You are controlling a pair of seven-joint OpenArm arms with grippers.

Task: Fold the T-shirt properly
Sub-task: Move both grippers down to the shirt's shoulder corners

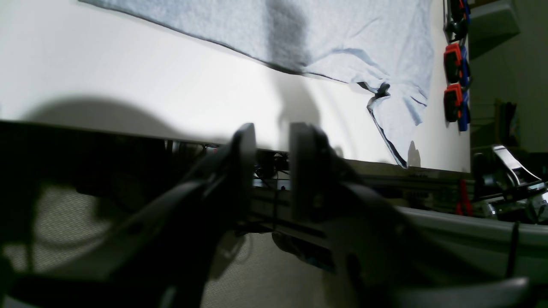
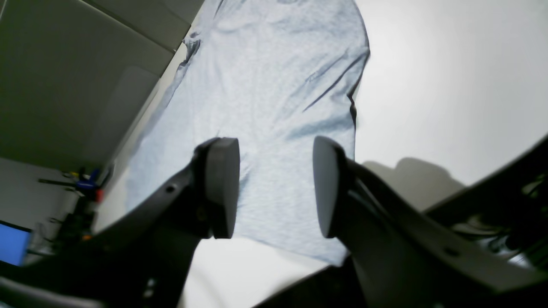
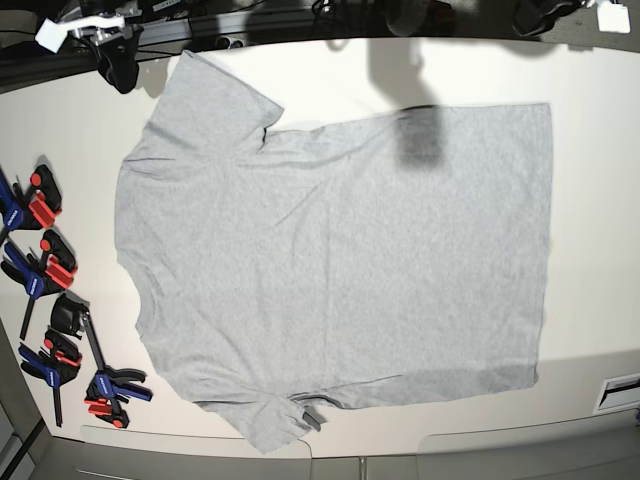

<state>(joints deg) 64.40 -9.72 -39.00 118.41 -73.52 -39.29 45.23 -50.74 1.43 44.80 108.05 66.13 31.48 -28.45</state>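
Observation:
The light grey T-shirt (image 3: 340,260) lies spread flat on the white table (image 3: 600,80), plain side up, neck to the left and hem to the right. Both grippers show at the top edge of the base view. In the right wrist view my right gripper (image 2: 274,188) is open and empty above the T-shirt (image 2: 265,85), close to one of its edges. In the left wrist view my left gripper (image 1: 272,164) is open with a narrow gap, empty, and off the table edge. The T-shirt (image 1: 325,34) lies beyond it, with a sleeve (image 1: 398,115) reaching toward the table edge.
Several red, blue and black clamps (image 3: 45,275) lie along the table's left edge; they also show in the left wrist view (image 1: 456,64). A small dark bit (image 3: 310,418) sits at the lower sleeve. Dark frame and cables (image 1: 428,188) run under the table edge.

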